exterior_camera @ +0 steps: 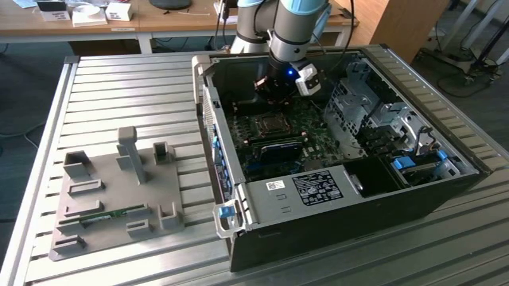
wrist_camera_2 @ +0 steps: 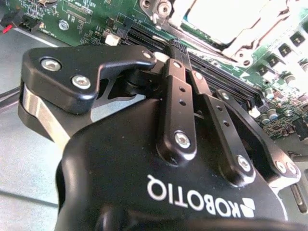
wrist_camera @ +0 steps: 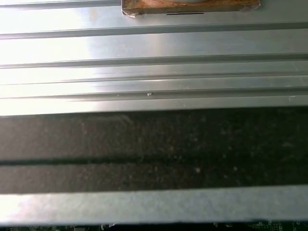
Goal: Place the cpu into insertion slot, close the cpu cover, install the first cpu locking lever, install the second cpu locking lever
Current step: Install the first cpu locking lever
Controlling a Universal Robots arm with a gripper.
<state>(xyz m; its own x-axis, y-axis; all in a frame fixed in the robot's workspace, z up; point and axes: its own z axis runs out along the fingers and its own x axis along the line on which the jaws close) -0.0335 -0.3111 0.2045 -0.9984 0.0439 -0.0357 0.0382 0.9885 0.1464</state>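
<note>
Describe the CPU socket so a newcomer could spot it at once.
Start at the open black case on the slatted table and look at the green motherboard inside. The socket is the square, metal-rimmed part just below the gripper, unlike the long narrow memory slots nearby.

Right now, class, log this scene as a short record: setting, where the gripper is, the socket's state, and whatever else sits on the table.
setting: open black computer case lying on a ribbed metal table
gripper: the gripper hangs inside the case above the green motherboard
socket: the insertion slot lies just below the gripper; in the second wrist view the cpu cover shows as a bright metal frame
other item: grey fixture tray at the exterior view's left
</note>
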